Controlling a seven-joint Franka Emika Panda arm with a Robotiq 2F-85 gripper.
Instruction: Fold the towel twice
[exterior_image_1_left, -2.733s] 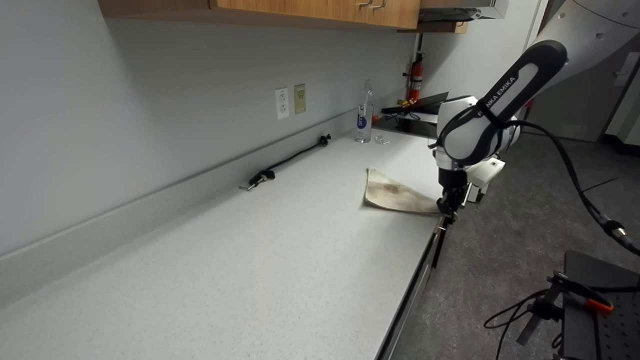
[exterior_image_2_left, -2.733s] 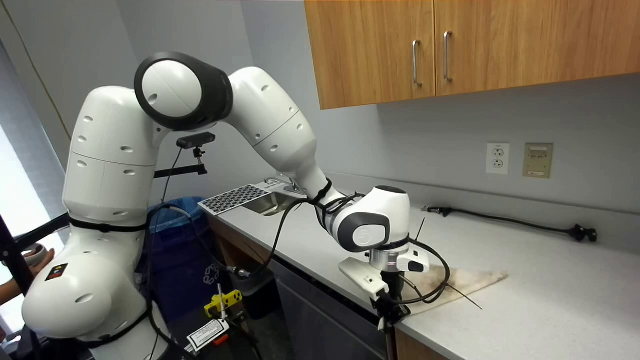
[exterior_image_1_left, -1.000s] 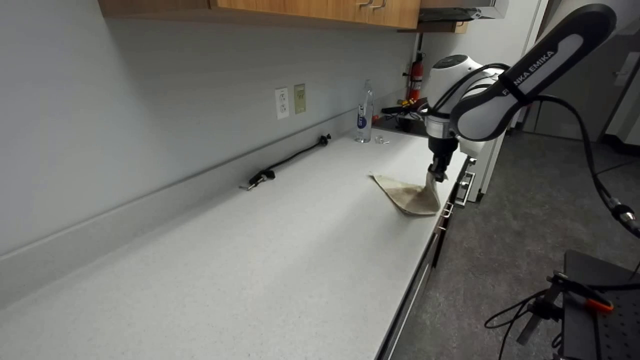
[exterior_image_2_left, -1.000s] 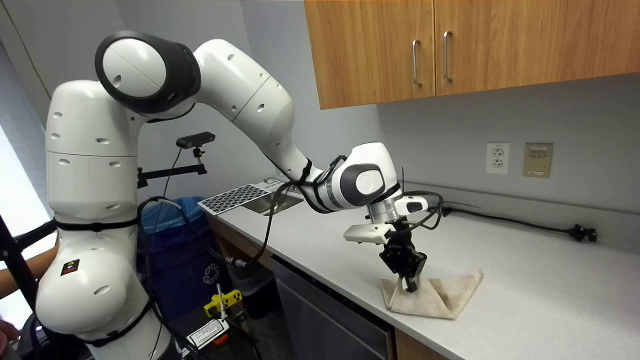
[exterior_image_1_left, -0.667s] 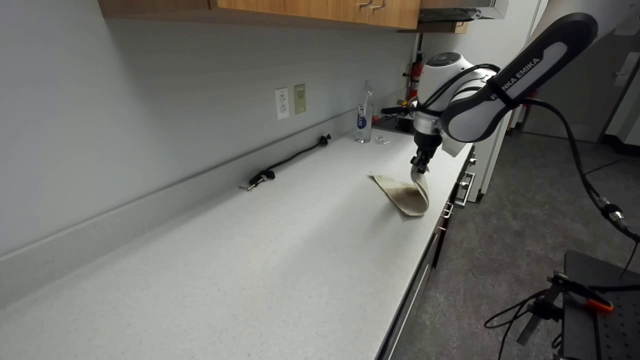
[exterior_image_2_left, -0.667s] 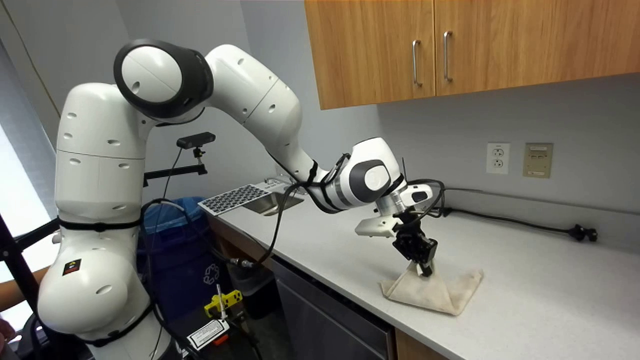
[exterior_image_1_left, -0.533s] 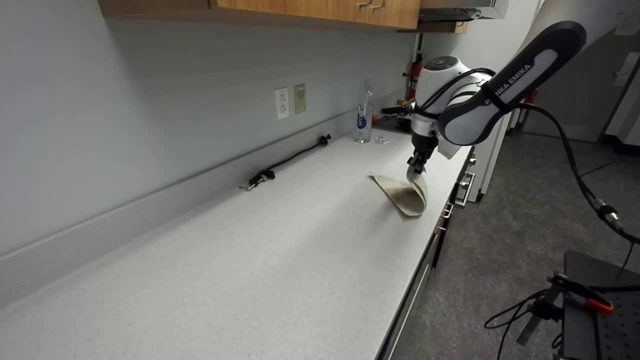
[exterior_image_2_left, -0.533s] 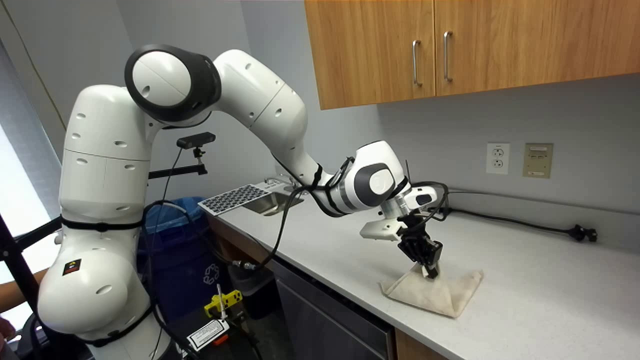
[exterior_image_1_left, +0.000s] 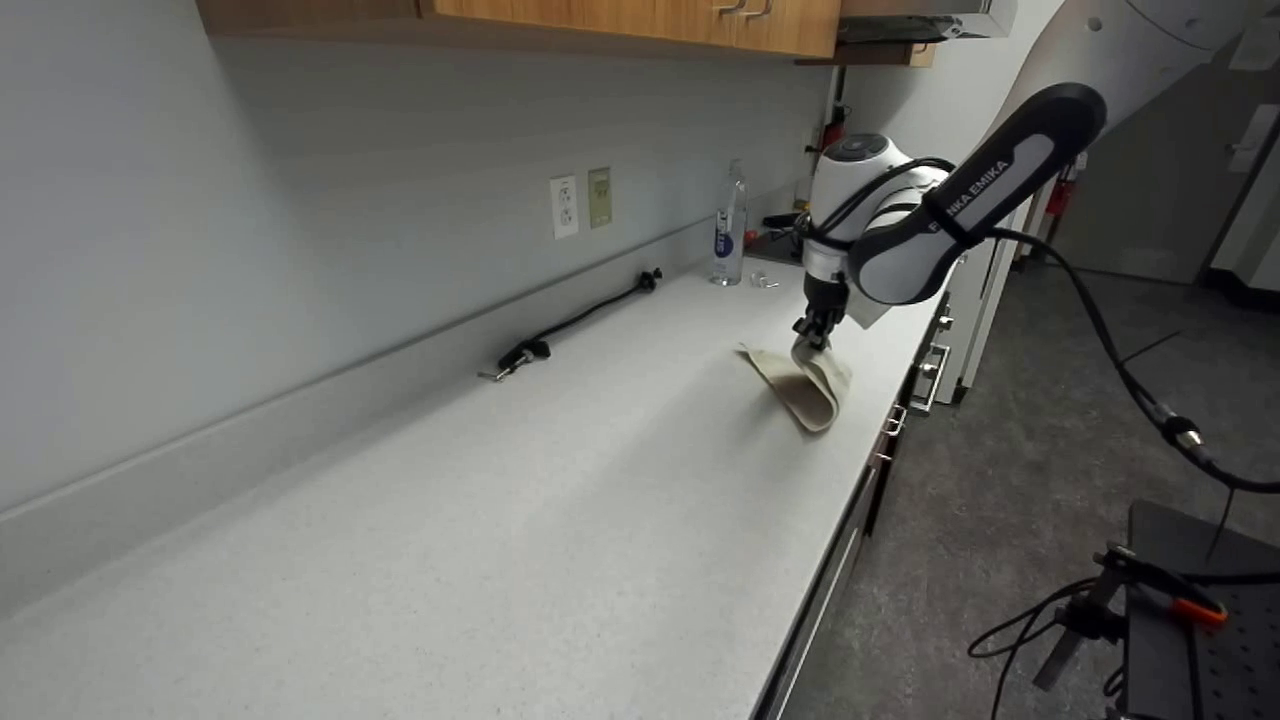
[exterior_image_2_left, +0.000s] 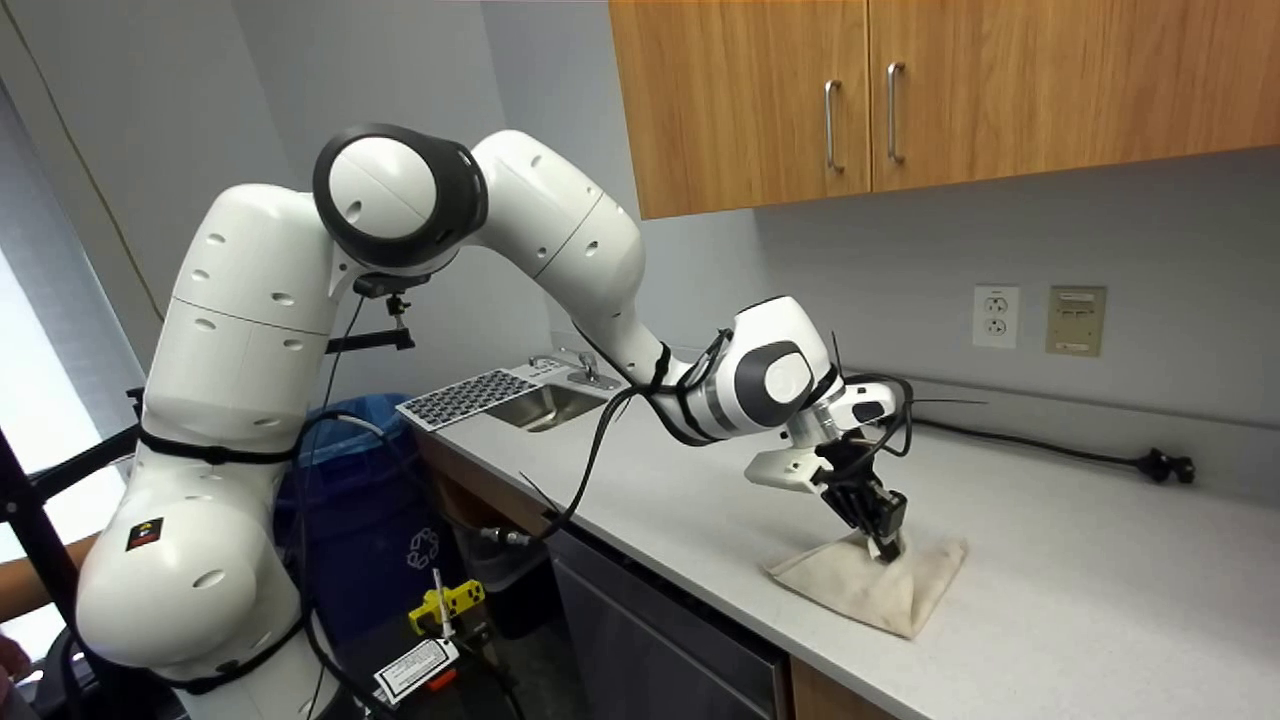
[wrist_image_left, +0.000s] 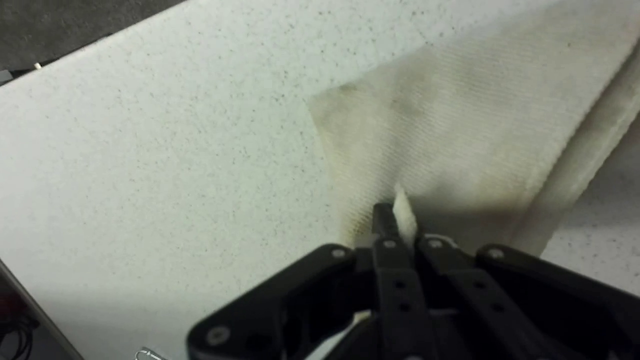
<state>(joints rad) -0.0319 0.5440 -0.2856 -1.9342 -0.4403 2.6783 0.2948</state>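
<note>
Pincer (wrist_image_left: 406, 227) is pinching the towel (exterior_image_2_left: 845, 585); wrist view shows a thin bit of it caught btwn the tips. In an exterior view the held part stands up off the desk (exterior_image_1_left: 480, 520) in a loose curl just below the pincer, w/ a pointed corner left of it. Rest of the towel lies on the desk under & beside the pincer. Pincer leans in both exterior views, tips down. In an exterior view a bottle (exterior_image_1_left: 730, 225) stands upright behind the pincer, well apart; in an exterior view a thin blk cord or rod (exterior_image_2_left: 1050, 447) lies behind the pincer & a sink (exterior_image_2_left: 545, 408) is well apart to its left.
</note>
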